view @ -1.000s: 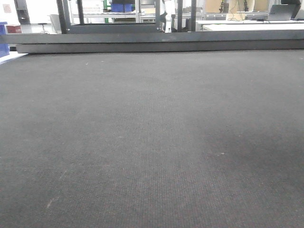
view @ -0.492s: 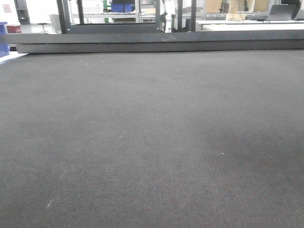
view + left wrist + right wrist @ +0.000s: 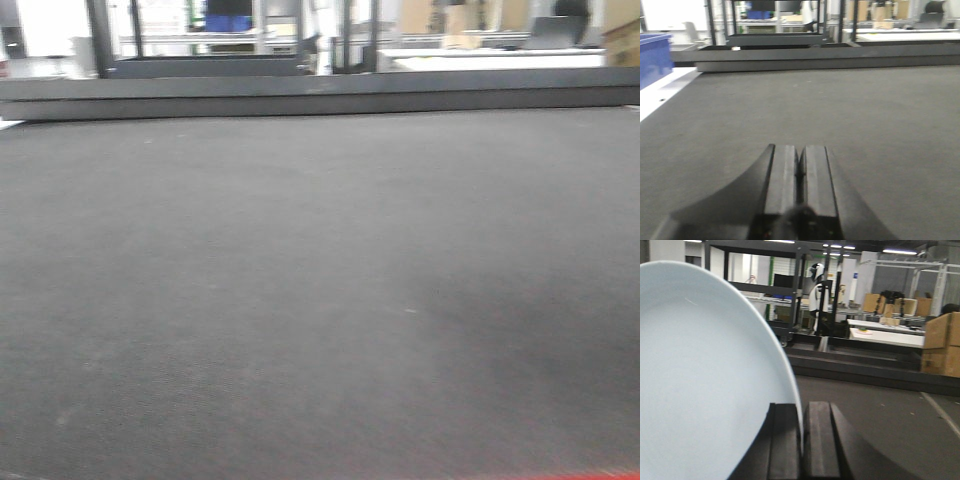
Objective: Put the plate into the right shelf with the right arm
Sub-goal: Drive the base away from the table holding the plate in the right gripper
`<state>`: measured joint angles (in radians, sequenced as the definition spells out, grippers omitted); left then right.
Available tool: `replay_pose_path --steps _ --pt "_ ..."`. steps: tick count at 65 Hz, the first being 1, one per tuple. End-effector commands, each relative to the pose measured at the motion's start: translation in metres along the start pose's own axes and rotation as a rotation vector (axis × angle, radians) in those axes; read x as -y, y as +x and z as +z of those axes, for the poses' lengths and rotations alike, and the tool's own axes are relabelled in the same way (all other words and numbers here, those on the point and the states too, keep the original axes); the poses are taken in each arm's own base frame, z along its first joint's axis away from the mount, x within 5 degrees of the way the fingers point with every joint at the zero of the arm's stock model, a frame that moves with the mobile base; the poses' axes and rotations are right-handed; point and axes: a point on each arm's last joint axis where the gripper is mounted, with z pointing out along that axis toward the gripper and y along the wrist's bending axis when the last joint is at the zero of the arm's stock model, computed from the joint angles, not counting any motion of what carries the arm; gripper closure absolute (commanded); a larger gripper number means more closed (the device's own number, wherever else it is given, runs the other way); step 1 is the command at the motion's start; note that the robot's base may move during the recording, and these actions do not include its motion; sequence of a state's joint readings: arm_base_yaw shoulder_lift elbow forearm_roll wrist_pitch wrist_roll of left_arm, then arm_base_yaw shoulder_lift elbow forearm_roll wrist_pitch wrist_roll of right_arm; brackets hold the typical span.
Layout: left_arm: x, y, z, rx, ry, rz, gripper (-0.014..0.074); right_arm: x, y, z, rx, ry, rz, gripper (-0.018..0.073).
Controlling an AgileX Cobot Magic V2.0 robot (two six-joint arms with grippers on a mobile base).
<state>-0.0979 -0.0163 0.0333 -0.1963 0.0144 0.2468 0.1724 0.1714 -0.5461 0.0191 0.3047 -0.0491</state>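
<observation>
A dark grey mat (image 3: 320, 300) covers the whole surface, with a low dark ledge (image 3: 320, 95) along its twelve o'clock edge. Brown cardboard boxes (image 3: 940, 342) sit at three o'clock, near a white tabletop (image 3: 885, 336).

One plate (image 3: 705, 380) was in view, along with one left end effector (image 3: 799, 152), one right end effector (image 3: 801, 415), one blue bin (image 3: 655, 57) and one dark counter (image 3: 320, 280).

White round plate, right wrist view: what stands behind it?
Beyond the white round plate show a dark metal frame, brown cardboard boxes and grey floor. The plate covers the picture's left side; what lies there cannot be seen.
</observation>
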Motion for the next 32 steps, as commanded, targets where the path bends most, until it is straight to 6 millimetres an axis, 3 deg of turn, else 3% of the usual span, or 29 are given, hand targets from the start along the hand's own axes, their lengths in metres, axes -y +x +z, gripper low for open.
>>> replay_pose_path --steps 1,32 --pt "-0.0018 -0.0051 -0.0009 0.084 -0.022 -0.005 0.0643 0.0009 -0.0188 -0.0013 0.126 0.011 -0.009 0.0505" --pt "-0.0018 -0.0051 -0.0009 0.084 -0.022 -0.005 0.0643 0.0009 -0.0188 -0.0013 0.126 0.011 -0.009 0.0505"
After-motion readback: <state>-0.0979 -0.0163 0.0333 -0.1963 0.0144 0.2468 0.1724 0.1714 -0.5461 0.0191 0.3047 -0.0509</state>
